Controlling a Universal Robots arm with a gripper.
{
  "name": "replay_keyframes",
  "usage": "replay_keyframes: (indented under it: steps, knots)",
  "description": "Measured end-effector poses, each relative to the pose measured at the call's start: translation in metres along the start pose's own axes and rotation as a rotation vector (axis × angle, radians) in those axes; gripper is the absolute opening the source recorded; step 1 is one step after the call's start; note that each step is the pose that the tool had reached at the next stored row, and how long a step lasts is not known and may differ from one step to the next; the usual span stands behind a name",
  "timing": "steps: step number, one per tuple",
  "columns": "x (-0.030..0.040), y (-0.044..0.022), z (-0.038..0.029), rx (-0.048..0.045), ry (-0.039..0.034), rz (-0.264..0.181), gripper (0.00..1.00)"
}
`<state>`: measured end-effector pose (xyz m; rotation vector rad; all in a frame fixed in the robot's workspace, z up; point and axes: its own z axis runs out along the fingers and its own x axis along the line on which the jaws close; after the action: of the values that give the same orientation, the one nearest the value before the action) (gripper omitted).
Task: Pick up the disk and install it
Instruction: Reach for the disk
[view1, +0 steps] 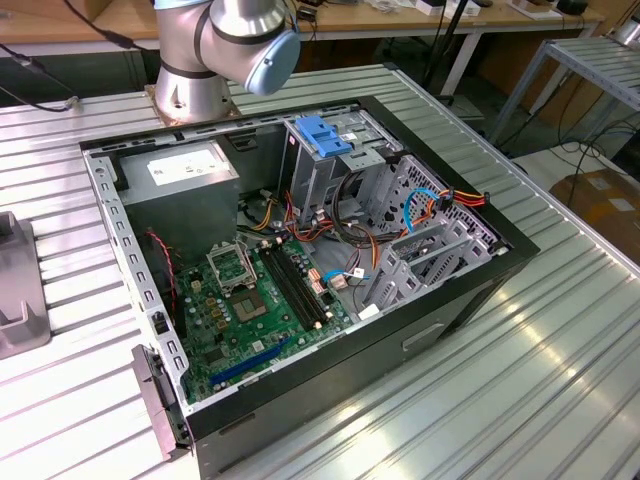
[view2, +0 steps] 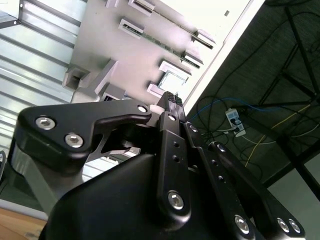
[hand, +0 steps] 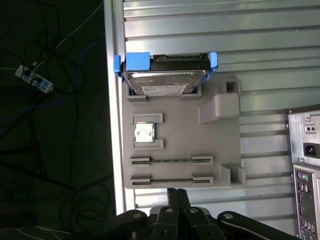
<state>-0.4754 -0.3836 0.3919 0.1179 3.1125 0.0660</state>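
Disk (hand: 162, 76) on holder (hand: 182, 132), first wrist view, open computer case (view1: 300, 388), exterior view

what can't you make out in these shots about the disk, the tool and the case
Disk, first wrist view: whether it lies flat or stands on edge in the grey holder; the angle hides it.
Tool, second wrist view: its own black body covers much of the holder.
Arm, exterior view: cut off by the top edge.
Drive cage, exterior view: its walls and the cables hide whether a bay is free.
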Motion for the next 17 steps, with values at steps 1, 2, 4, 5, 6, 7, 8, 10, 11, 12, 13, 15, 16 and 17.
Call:
replay_keyframes:
  steps: [1, 2, 4, 5, 6, 7, 8, 10, 11, 12, 13, 15, 16, 17]
  knots:
    - [0.0001, 0.0013, 0.0001, 0.0000, -0.0001, 0.000, 0.10]
    - [0.0003, 0.0039, 0.0002, -0.0001, -0.0001, 0.000, 0.10]
    - [0.0007, 0.0091, 0.0004, 0.0000, 0.0000, 0.000, 0.10]
    - [0.0009, 0.0113, 0.0006, -0.0001, -0.0001, 0.000, 0.10]
    - [0.0010, 0.0128, 0.0006, 0.0000, 0.0000, 0.000, 0.10]
    - [0.0012, 0.0148, 0.0007, 0.0000, 0.0000, 0.000, 0.10]
    - [0.0013, 0.0166, 0.0008, 0.0000, 0.0000, 0.000, 0.10]
    - [0.0015, 0.0198, 0.0009, -0.0001, -0.0001, 0.000, 0.10]
    - [0.0017, 0.0218, 0.0010, -0.0001, -0.0001, 0.000, 0.10]
    - [0.0018, 0.0233, 0.0011, -0.0001, -0.0001, 0.000, 0.10]
    - [0.0020, 0.0252, 0.0012, -0.0001, -0.0001, 0.000, 0.10]
    - [0.0024, 0.0306, 0.0014, 0.0000, 0.0000, 0.000, 0.10]
    - [0.0025, 0.0327, 0.0015, 0.0000, 0.0000, 0.000, 0.10]
    - [0.0026, 0.0344, 0.0016, 0.0000, -0.0001, 0.000, 0.10]
